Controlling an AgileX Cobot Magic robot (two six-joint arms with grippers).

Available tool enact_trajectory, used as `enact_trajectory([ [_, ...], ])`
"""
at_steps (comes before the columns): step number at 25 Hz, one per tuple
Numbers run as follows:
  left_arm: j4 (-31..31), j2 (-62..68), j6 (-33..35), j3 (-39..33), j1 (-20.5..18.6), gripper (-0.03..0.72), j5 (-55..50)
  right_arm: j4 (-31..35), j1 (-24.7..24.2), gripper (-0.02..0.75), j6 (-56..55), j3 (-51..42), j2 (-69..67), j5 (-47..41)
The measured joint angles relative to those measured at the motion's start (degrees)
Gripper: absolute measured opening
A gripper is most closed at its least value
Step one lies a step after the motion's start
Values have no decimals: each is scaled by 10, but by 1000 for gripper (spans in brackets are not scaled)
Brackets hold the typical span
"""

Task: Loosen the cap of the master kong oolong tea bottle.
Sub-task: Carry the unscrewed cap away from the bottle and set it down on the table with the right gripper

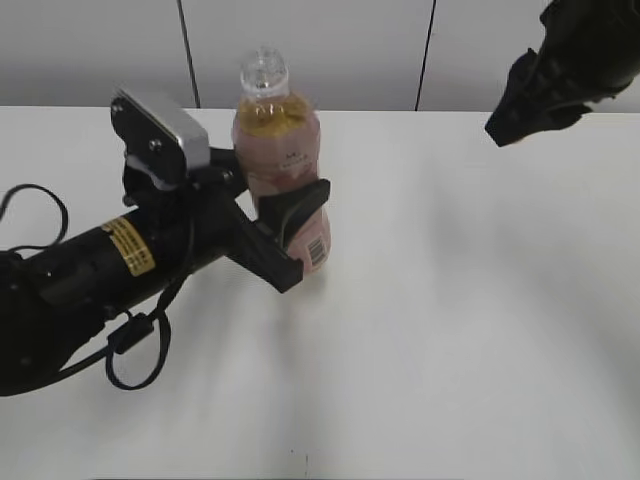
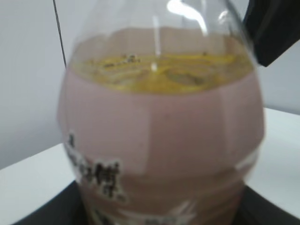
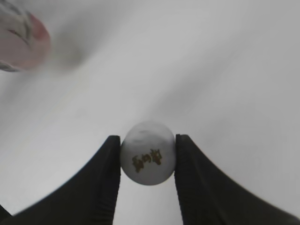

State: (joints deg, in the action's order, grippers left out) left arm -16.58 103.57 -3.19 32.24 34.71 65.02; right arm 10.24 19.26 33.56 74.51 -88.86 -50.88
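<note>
The cap (image 3: 148, 159), white and round with gold-brown lettering on its top, sits closest to the lens in the right wrist view, pinched between the two black fingers (image 3: 104, 183) of the right hand (image 3: 148, 161), which press against its sides from left and right; it is off the bottle and held in the air above the white table (image 1: 450, 300). In the exterior view that right hand (image 1: 545, 85) hangs high at the upper right, well apart from the bottle, and the cap itself cannot be made out there. The master kong oolong tea bottle (image 1: 280, 175) is held upright above the table left of centre, its clear threaded neck bare at the top, amber tea showing above a pale pink label with red print and a barcode low on its side. The left hand (image 1: 290, 215) is clamped around the bottle's middle, one black finger (image 1: 300, 205) wrapping the front of the label and the other behind it. The left wrist view is filled by the bottle (image 2: 161, 126), blurred from nearness, with the tea line and pink wrap plain to see. The left arm (image 1: 90, 275) lies low across the table from the left edge, carrying a yellow sticker, a grey camera housing (image 1: 160, 125) and a looped black cable (image 1: 135, 345). A pale panelled wall (image 1: 320, 50) stands behind the table
</note>
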Motion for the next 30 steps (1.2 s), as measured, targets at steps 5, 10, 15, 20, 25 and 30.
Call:
enact_trajectory([
  [5,5,77,-3,1,0,389,-10,-38,-6,271,-69,-62,-4,6],
  [10,6,94,-10,2,0,389,-12,-41,-27,271,-91,-102,-59,10],
  [15,7,94,-11,2,0,389,-8,-28,-31,271,-94,-105,-131,22],
  [20,18,94,-12,2,0,389,-8,-19,-31,269,-95,-105,-185,53],
  [25,32,110,-13,2,0,389,0,-16,-31,269,-103,-105,-217,79],
  [30,32,119,-12,3,0,389,15,-16,-31,312,-116,-105,-238,88],
])
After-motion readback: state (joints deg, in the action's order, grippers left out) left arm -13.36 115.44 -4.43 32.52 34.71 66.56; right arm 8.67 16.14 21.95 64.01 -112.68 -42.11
